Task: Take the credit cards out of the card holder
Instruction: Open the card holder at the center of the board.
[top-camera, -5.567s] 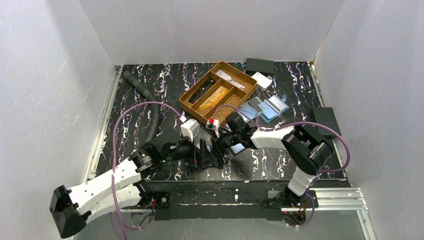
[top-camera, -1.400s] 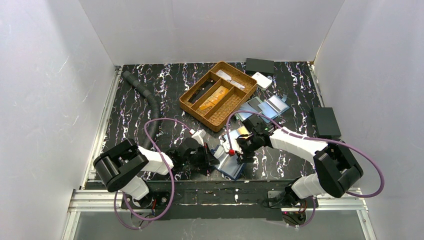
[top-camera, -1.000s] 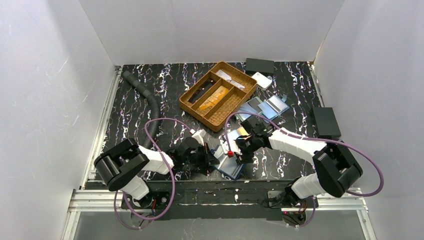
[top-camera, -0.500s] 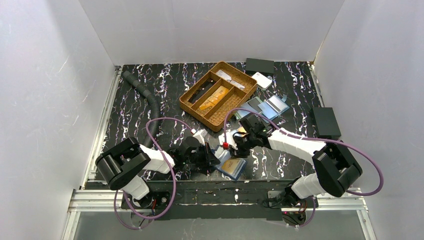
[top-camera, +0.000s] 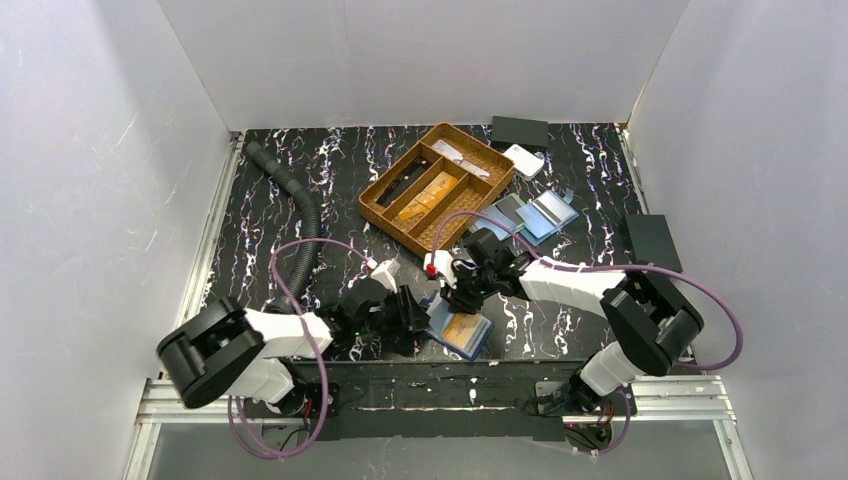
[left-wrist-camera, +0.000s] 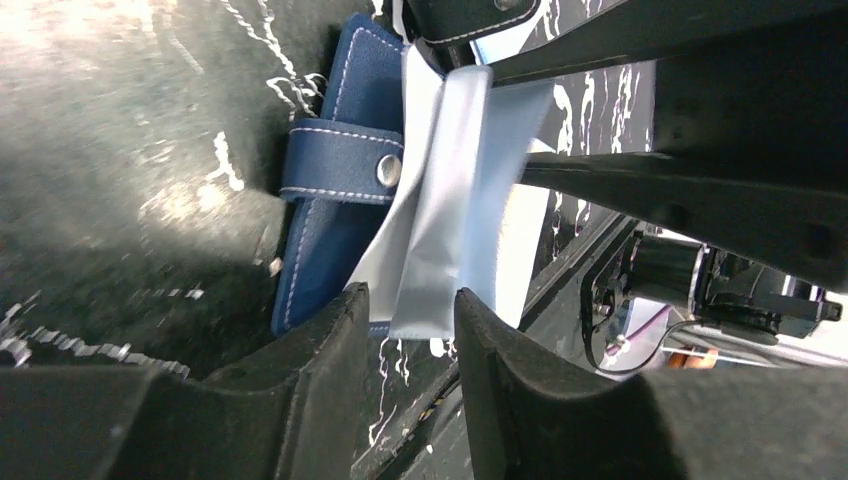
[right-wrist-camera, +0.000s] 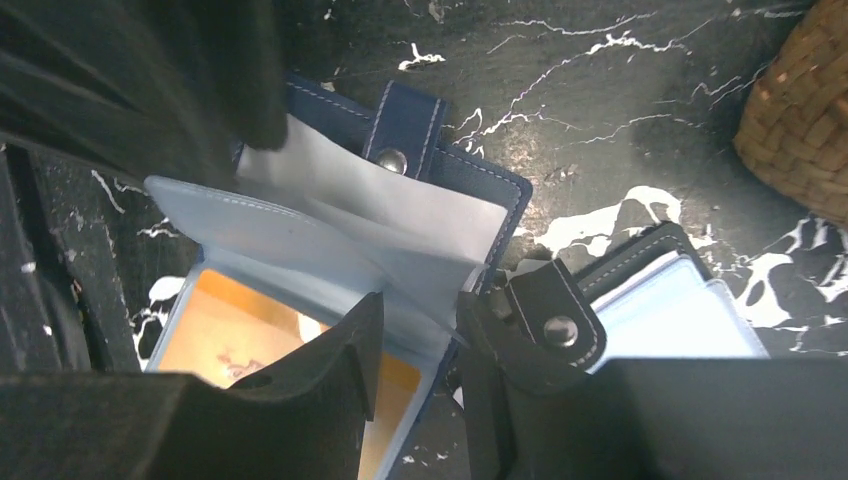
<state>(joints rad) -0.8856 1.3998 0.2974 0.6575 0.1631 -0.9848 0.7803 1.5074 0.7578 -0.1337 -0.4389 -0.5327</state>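
1. My left hand (left-wrist-camera: 408, 302) is partly open around the clear sleeves of the card holder (left-wrist-camera: 335, 215). The sleeves run straight into the gap between my two fingers.
2. The card holder lies open on the desk (top-camera: 270, 170) near the front edge, between my two hands. Its dark blue cover is underneath, and its snap strap (left-wrist-camera: 345, 165) sticks out at one side.
3. My right hand (right-wrist-camera: 420, 300) sits over the holder's pale blue sleeve with only a slim gap between its fingers. The sleeve's edge shows in that gap, but I cannot tell whether I am pinching it.
4. One yellow-orange credit card (right-wrist-camera: 235, 320) is inside the holder. It lies flat in a sleeve, partly hidden behind one of my right fingers.
5. The woven basket (right-wrist-camera: 800, 120) stands just beyond the holder, not touching it.
6. Seen from above, a grey ribbed hose (top-camera: 300, 195) curves along the left side of the desk. More blue holders (top-camera: 527, 213) lie open to the right of the basket.
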